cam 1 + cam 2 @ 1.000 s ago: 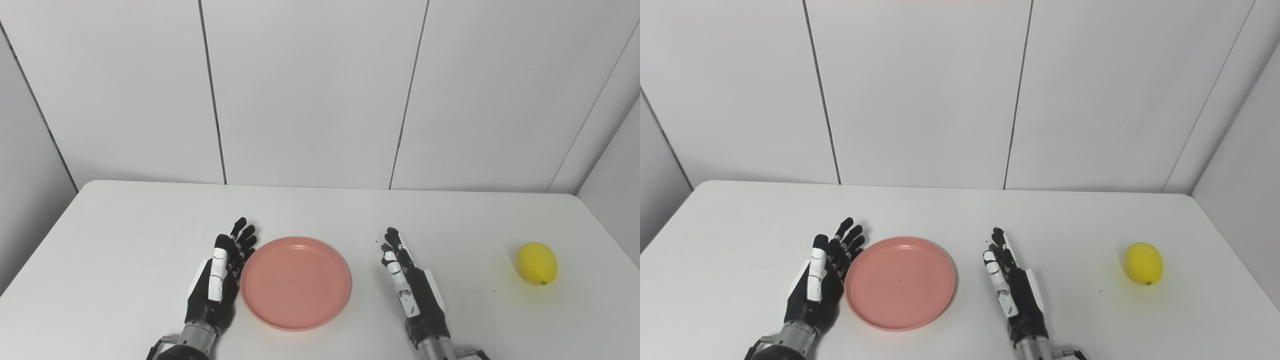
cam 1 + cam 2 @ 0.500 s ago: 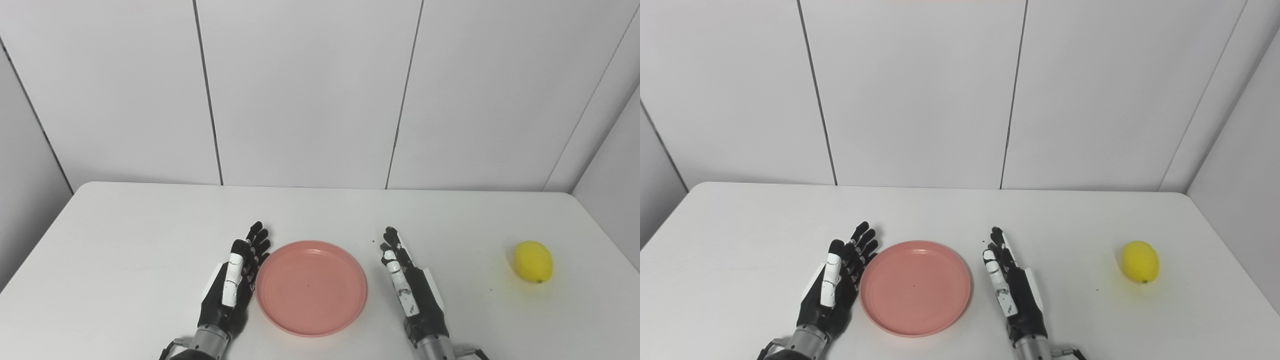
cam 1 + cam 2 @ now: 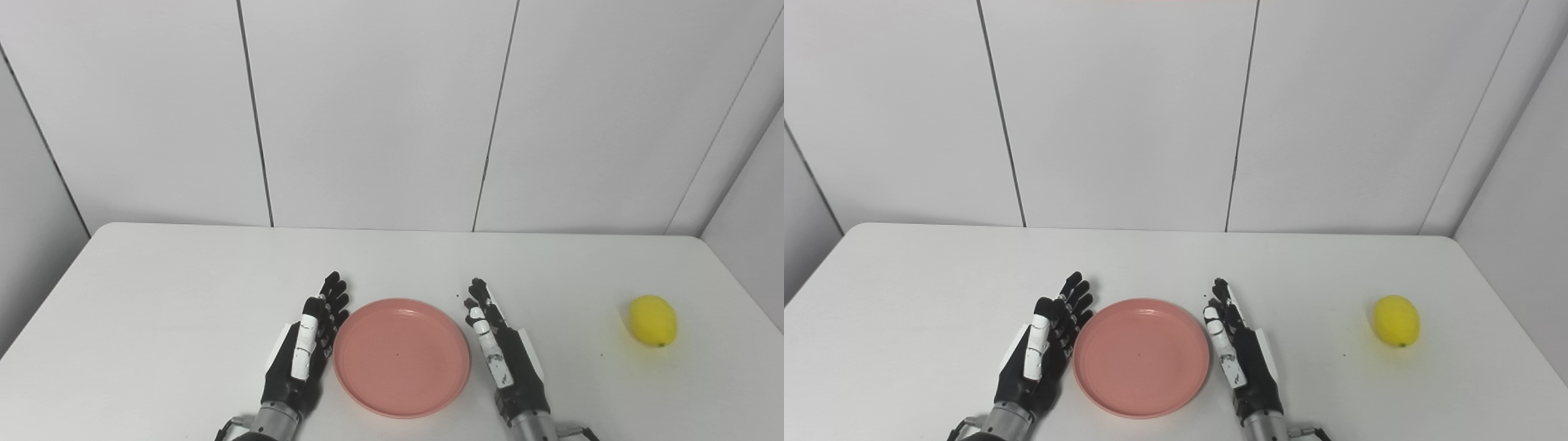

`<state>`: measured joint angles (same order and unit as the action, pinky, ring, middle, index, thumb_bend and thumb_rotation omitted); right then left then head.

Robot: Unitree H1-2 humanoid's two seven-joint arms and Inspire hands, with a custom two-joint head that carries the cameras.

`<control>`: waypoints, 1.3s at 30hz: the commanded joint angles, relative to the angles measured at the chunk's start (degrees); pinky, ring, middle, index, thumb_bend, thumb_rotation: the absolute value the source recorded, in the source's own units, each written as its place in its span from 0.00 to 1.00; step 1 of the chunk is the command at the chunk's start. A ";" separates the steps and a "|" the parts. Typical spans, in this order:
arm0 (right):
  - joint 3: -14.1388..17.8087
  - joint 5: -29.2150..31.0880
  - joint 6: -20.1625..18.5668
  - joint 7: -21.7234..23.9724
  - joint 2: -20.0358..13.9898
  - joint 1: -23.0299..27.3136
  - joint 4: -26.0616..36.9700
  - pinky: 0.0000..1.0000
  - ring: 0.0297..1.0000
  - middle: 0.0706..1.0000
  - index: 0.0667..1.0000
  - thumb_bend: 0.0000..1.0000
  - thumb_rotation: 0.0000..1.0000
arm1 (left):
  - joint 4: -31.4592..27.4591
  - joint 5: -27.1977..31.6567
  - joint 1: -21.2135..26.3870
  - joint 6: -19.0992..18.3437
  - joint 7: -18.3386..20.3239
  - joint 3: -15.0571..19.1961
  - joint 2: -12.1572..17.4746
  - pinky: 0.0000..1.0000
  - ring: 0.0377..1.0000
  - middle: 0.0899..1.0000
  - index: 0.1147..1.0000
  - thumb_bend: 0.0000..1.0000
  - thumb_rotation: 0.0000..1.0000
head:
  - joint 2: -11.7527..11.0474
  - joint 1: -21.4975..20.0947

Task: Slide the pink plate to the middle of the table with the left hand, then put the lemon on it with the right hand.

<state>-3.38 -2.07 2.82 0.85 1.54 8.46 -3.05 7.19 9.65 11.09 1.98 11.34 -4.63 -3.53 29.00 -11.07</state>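
Note:
A round pink plate [image 3: 401, 356] lies flat on the white table [image 3: 184, 288], near the front edge and about midway across. My left hand [image 3: 306, 349] stands on edge with fingers stretched out, pressed against the plate's left rim. On the plate's right side my right hand [image 3: 503, 355] also stands open, fingers straight, its thumb side almost touching the rim. Neither hand holds anything. A yellow lemon [image 3: 654, 320] rests far to the right, well apart from the right hand. The same plate [image 3: 1142, 358] and lemon [image 3: 1396, 320] show in the right eye view.
Grey wall panels [image 3: 380, 110] rise behind the table's far edge. The table's right edge runs just past the lemon. Bare tabletop spreads to the left and behind the plate.
My left hand has pushed the plate rightwards, and the gap to the right hand has closed. The right hand and lemon have stayed put. The camera shifted slightly.

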 commanded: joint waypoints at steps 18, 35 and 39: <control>0.47 0.45 3.10 0.10 -0.36 -0.03 2.13 0.96 0.96 0.97 0.97 0.58 0.92 | 3.58 -5.13 -1.21 6.01 -0.36 -1.73 1.30 1.00 1.00 1.00 1.00 0.84 1.00 | 1.14 -0.50; 2.12 0.66 1.18 -1.24 0.07 0.44 6.49 0.97 0.95 0.95 0.97 0.56 0.92 | 6.85 -7.28 1.09 10.76 -0.78 -0.04 5.37 1.00 1.00 1.00 1.00 0.87 1.00 | 3.66 -2.36; 2.09 -0.10 1.51 -1.67 -0.12 0.76 6.67 0.99 0.96 0.95 0.97 0.57 0.92 | 7.08 -7.41 1.48 10.21 -0.79 -0.14 6.03 1.00 1.00 1.00 1.00 0.86 1.00 | 3.71 -2.66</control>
<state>-1.46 -1.82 2.78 -0.59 1.41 7.11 1.20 11.58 3.05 14.17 11.65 10.50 -5.18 1.12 32.69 -13.80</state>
